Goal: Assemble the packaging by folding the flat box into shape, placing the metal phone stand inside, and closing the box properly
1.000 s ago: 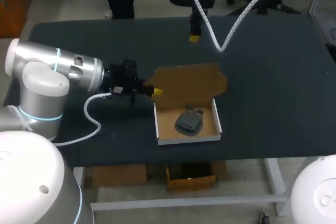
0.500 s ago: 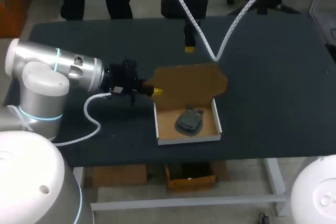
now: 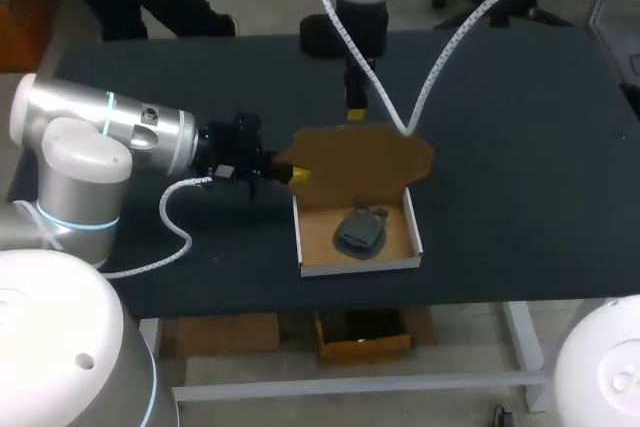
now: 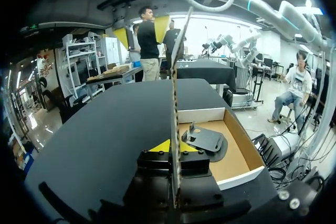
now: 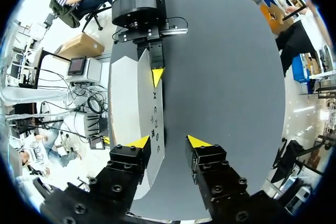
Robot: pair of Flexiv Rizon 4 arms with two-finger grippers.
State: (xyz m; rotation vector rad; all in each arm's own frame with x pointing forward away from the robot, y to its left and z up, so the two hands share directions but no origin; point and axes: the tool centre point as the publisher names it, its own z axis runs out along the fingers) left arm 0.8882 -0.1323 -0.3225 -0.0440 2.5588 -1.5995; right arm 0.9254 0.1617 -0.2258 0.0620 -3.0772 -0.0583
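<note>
Head view: left tool [image 3: 297, 176] clamps lid [image 3: 365, 155] at 9 o'clock; open right tool [image 3: 355, 114] at its 12 o'clock edge could, pushing askew, crease it or shift the box [image 3: 360, 267]

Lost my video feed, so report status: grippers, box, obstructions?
Left gripper shut on lid, held upright. Right gripper open above lid's edge. Phone stand in box. No obstruction seen.

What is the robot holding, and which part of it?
The left gripper pinches the box lid at its side edge, keeping it upright. The right gripper is open and holds nothing.
</note>
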